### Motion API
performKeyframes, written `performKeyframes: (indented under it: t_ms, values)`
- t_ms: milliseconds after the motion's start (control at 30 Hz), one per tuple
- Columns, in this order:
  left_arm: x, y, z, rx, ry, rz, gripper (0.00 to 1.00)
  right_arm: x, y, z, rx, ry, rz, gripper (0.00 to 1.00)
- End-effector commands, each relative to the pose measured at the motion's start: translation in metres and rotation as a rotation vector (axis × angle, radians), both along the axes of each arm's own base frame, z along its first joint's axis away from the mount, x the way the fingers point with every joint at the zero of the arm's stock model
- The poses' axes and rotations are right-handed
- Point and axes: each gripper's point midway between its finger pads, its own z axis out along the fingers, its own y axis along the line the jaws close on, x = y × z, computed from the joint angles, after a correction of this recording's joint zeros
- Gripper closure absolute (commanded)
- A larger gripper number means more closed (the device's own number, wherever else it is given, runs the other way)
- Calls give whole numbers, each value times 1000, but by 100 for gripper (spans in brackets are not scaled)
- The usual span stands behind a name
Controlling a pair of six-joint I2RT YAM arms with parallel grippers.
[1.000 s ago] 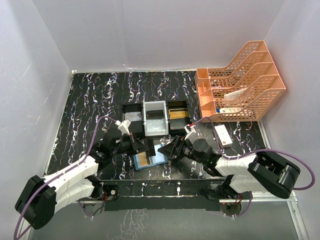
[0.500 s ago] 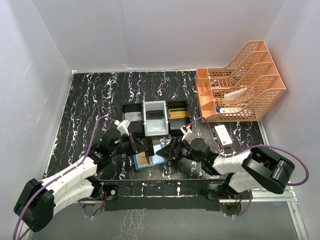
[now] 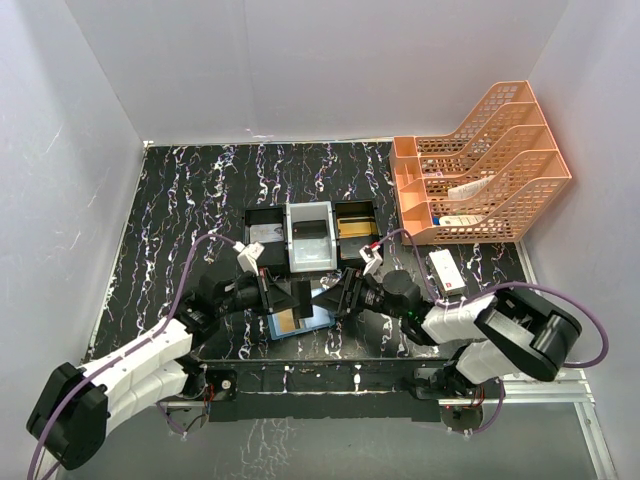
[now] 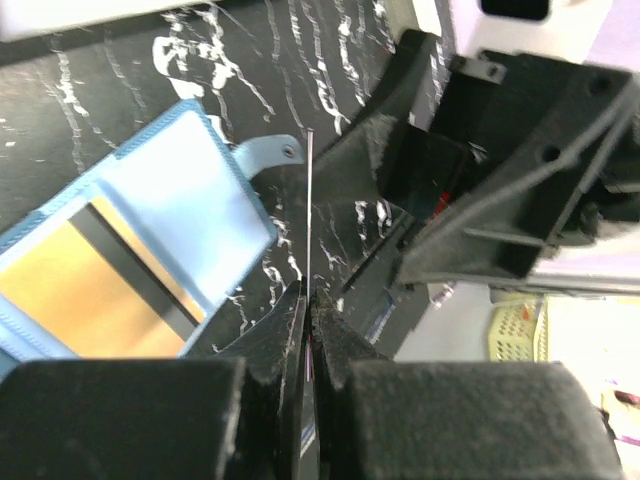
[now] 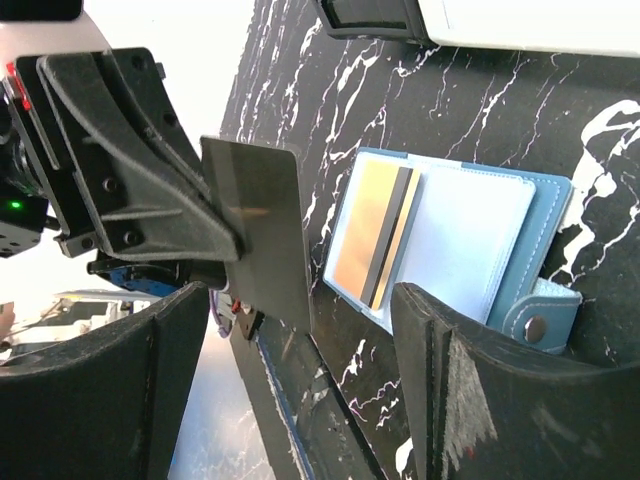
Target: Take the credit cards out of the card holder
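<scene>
Left wrist view: left tool (image 4: pixel 308 300) pinched shut on dark card (image 4: pixel 310 215), seen edge-on, lifted off table (image 4: pixel 120 70). Blue card holder (image 4: pixel 190 205) lies open below, gold card (image 4: pixel 90 290) tucked in pocket. Right tool (image 5: pixel 300 390) spread wide, near dark card, holding nothing. Cards likely light, stiff, slick: pinch flat faces near exposed edge. Holder soft, may slide.
</scene>
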Motion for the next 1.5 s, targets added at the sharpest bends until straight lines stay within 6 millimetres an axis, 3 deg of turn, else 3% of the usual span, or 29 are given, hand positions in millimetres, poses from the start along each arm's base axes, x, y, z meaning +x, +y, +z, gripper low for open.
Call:
performKeyframes:
  t_ms: [0,167,667,800,1000,1067,1200,1267,1467]
  values:
    - [-9,-7,25,-128,-47,-125,100,7,13,37,130,-51,52,31]
    - [-6,-5,44,-274,-39,-175,100,3,23,46,210,-38,119,38]
    - [-16,-4,45,-294,-33,-219,100,3,30,63,333,-38,200,61]
    - [-17,-5,49,-309,-34,-234,100,7,36,76,364,-66,223,73]
    - [-16,-5,52,-310,-41,-231,100,5,32,78,385,-63,229,90]
    - [-16,-5,53,-309,-43,-225,100,4,30,78,388,-64,230,89]
    - [-13,-5,54,-311,-49,-210,100,4,30,81,391,-74,232,73]
    - [-13,-5,55,-314,-52,-206,100,-2,24,68,367,-42,227,70]
    - [-12,-5,58,-323,-63,-198,100,-7,21,65,361,-36,234,75]
